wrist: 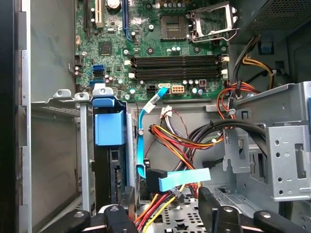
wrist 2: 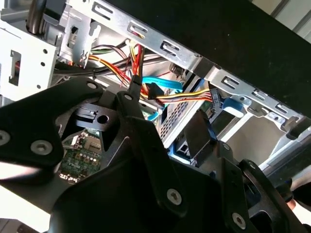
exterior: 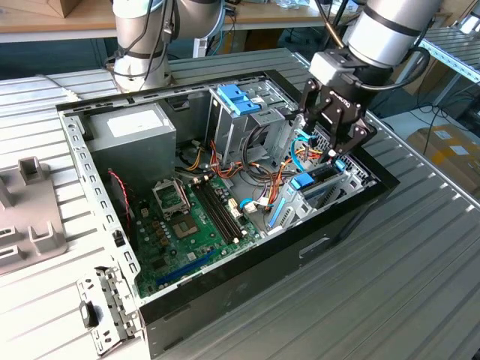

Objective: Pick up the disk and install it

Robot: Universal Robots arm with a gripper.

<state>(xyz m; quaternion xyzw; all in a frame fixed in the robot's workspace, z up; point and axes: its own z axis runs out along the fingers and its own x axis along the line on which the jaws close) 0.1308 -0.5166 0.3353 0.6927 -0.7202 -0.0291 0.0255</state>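
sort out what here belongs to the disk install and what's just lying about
Job:
- gripper, open
- disk, blue-tabbed, standing on edge in its bay
- computer case

Lying about:
- grey fixture, beside the case at the exterior view's left
- loose metal bracket, by the case's near corner

Disk (wrist: 108, 160) mostly hidden inside its bay, end effector (wrist: 165, 206) fingertips in view.

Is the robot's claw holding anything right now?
No, the claw hangs open and empty above the coloured wires inside the computer case.
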